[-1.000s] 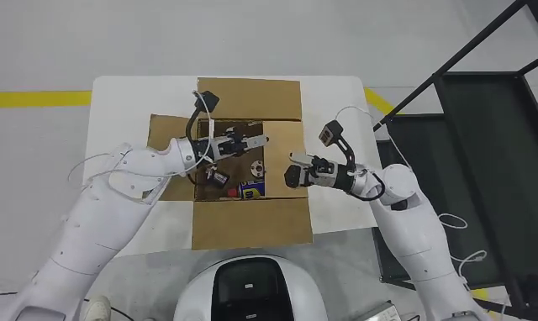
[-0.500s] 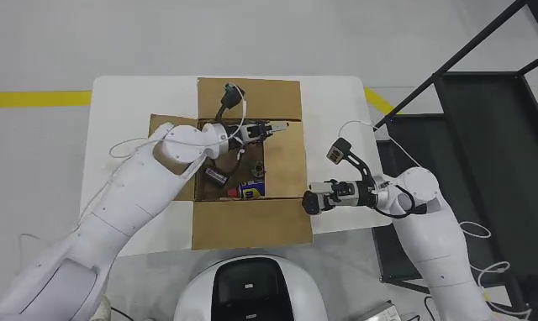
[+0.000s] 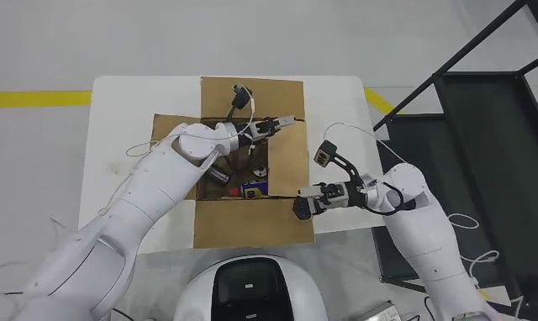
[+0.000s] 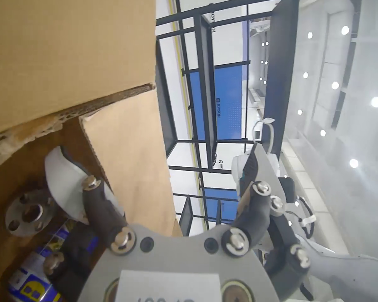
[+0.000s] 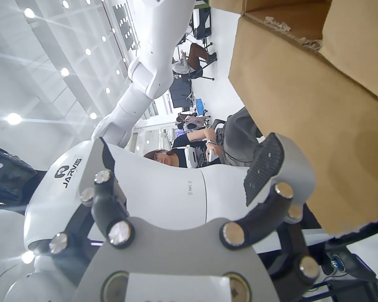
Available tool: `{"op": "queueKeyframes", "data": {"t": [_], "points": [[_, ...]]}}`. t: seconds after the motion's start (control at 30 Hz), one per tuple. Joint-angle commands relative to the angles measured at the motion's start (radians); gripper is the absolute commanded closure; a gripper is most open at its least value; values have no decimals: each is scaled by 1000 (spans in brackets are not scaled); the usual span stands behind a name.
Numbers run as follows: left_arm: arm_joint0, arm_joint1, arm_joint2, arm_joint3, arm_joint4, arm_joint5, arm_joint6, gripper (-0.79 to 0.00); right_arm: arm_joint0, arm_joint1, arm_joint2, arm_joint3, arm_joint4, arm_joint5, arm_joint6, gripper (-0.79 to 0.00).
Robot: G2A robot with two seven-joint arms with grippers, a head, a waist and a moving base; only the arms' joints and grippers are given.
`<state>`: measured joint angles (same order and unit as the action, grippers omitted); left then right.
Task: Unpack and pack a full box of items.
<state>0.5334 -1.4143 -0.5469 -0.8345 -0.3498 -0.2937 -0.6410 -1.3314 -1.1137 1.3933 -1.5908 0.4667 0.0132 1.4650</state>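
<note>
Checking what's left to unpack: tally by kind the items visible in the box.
Metal flange: 1
Blue-and-yellow pack: 1
Black-and-red item: 1
Total: 3 visible; part of the box is hidden.

L arm (image 3: 197, 144) blocks box's (image 3: 252, 98) far half; near half free.

Open cardboard box (image 3: 252, 224), three flaps spread, right flap folded in, metal flange (image 4: 26, 215) and blue can (image 4: 31, 281) inside
</note>
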Motion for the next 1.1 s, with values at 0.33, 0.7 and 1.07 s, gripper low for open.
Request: {"op": "queueKeyframes", "data": {"t": [0.33, 0.7, 1.07], "points": [[26, -24, -63, -82, -124, -109, -100, -785, 17, 4, -72, -78, -35, 1, -57, -785], [15, -83, -29, -28, -177, -104, -193, -785, -169, 28, 89, -222, -29, -107, -243, -785], [41, -56, -90, -26, -47, -179, -218, -785, -211, 28, 199, -109, 131, -219, -415, -785]]}}
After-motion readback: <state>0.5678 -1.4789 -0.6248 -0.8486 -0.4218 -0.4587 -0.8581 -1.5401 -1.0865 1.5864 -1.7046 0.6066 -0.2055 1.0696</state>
